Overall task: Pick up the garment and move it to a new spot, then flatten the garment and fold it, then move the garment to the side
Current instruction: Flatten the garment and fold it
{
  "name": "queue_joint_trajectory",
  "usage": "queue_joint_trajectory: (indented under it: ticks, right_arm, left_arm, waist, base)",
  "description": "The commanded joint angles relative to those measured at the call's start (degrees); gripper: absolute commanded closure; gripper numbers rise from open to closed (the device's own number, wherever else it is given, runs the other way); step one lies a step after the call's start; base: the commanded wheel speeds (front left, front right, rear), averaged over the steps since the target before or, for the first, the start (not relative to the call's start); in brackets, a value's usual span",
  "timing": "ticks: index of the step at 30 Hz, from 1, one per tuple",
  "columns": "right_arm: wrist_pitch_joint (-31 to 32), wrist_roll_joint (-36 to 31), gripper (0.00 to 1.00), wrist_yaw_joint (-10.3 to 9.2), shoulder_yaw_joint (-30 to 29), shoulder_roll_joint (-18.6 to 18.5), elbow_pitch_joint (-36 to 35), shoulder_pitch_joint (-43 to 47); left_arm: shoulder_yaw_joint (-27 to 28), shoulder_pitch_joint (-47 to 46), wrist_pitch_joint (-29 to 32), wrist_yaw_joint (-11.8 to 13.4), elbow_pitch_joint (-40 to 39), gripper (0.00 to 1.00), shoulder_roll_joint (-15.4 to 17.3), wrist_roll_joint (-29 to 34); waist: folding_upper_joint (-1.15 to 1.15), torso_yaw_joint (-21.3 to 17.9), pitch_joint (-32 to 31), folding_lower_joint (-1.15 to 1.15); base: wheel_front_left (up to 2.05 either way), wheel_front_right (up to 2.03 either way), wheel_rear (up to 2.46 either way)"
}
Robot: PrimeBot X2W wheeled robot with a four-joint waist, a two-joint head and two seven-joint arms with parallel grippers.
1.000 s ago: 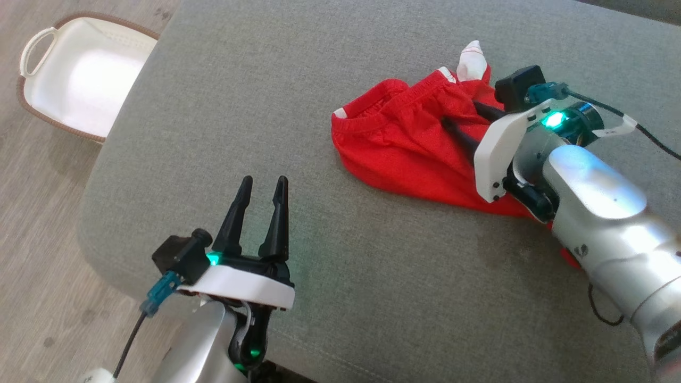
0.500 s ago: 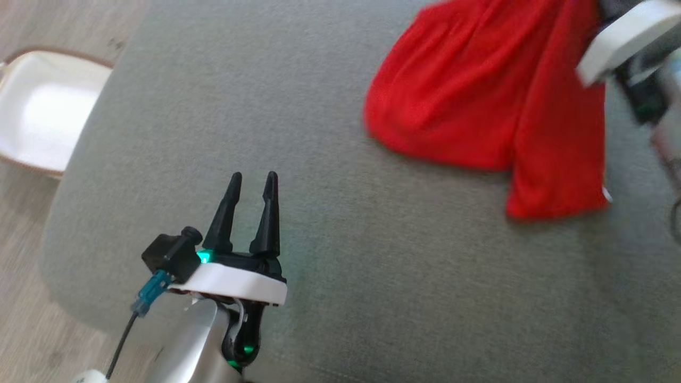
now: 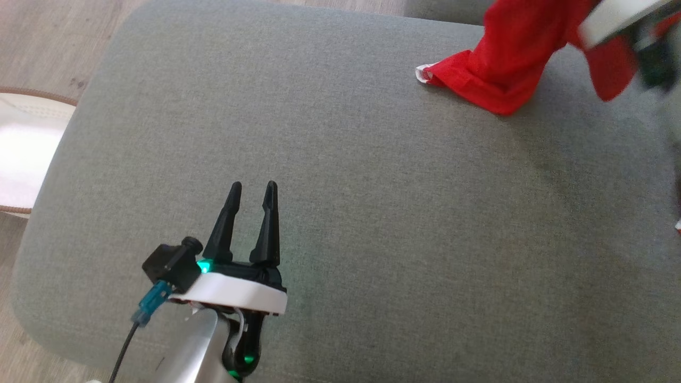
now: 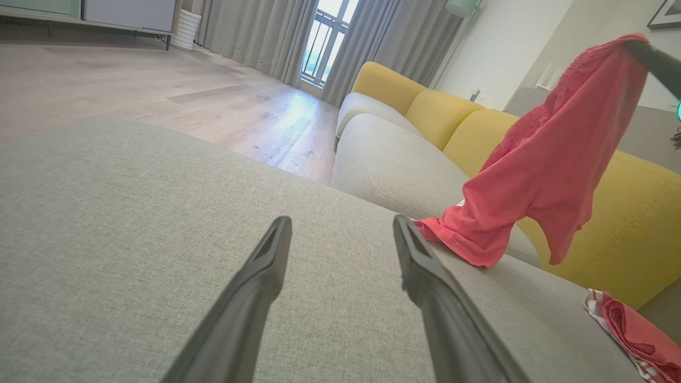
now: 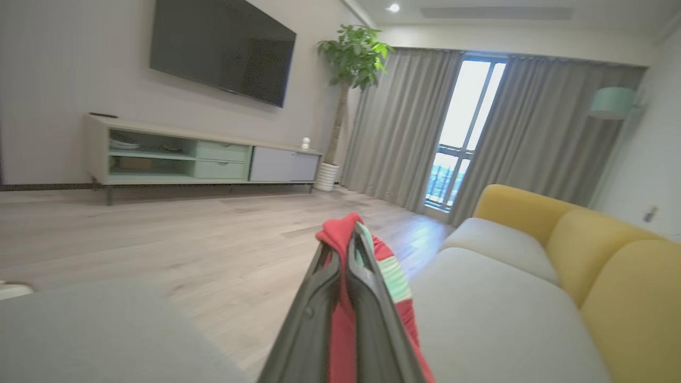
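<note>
Right gripper (image 5: 347,242): clamped on the garment (image 3: 500,58).
Garment: hangs lengthwise from that grip, lowest edge touching the cushion (image 3: 340,159).
Left gripper (image 3: 253,184): fingers spread, empty. Garment lies ahead and rightward, well apart.

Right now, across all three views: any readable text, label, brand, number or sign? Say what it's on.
None: no text can be read in any view.
On the red fabric garment with white trim: no print or label visible.
On the black flat wall-mounted TV screen: dark, no logo legible.
On the dark-framed wall picture: cut off at the edge, nothing readable.
</note>
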Motion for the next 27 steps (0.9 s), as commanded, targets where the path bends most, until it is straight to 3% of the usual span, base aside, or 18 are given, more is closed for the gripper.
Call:
queue_joint_trajectory:
  ticks: [1, 3, 13, 14, 15, 20, 27]
  right_arm:
    - [-0.56, -0.52, 1.0, -0.04, 1.83, 2.89, -2.72, 3.8]
    - [-0.56, -0.97, 1.0, -0.04, 3.21, 3.92, -3.61, 5.44]
    - [1.91, 0.33, 1.0, -0.04, 17.32, 16.1, -6.0, 22.17]
    - [1.97, 0.26, 0.54, -0.04, 18.54, 16.86, -5.57, 23.04]
    - [2.07, 0.51, 0.0, -0.04, 19.51, 17.57, -5.05, 23.85]
    - [2.29, 2.04, 0.0, -0.04, 23.04, 18.82, -3.0, 25.17]
    - [1.49, 3.88, 0.0, -0.04, 21.67, 17.79, -2.09, 24.94]
  left_arm:
    - [2.01, -0.49, -0.55, 0.43, -1.91, 0.0, 0.47, 0.64]
    - [1.93, -0.44, -0.55, 0.41, -1.82, 0.0, 0.47, 0.7]
    - [1.95, -0.28, -0.55, 0.28, -0.4, 0.0, 0.47, 1.36]
    - [1.91, -0.31, -0.55, 0.27, -0.31, 0.0, 0.47, 1.38]
    - [1.91, -0.3, -0.55, 0.29, -0.24, 0.0, 0.47, 1.37]
    - [2.06, 0.1, -0.55, 0.39, 0.35, 0.0, 0.47, 1.55]
    - [3.45, 1.09, -0.55, 0.5, 0.77, 0.0, 0.47, 2.43]
  waist:
    - [0.0, 0.14, -0.04, 0.01]
    - [0.0, 0.28, -0.11, 0.01]
    - [0.0, 1.27, -1.54, 0.01]
    - [0.0, 1.33, -1.66, 0.01]
    - [0.0, 1.35, -1.79, 0.01]
    - [0.0, 0.8, -2.68, 0.01]
    - [0.0, -1.87, -4.49, 0.01]
  base:
    - [0.0, 0.0, 0.0]
    - [0.0, 0.0, 0.0]
    - [0.0, 0.0, 0.0]
    - [0.0, 0.0, 0.0]
    - [0.0, 0.0, 0.0]
    - [0.0, 0.0, 0.0]
    - [0.0, 0.0, 0.0]
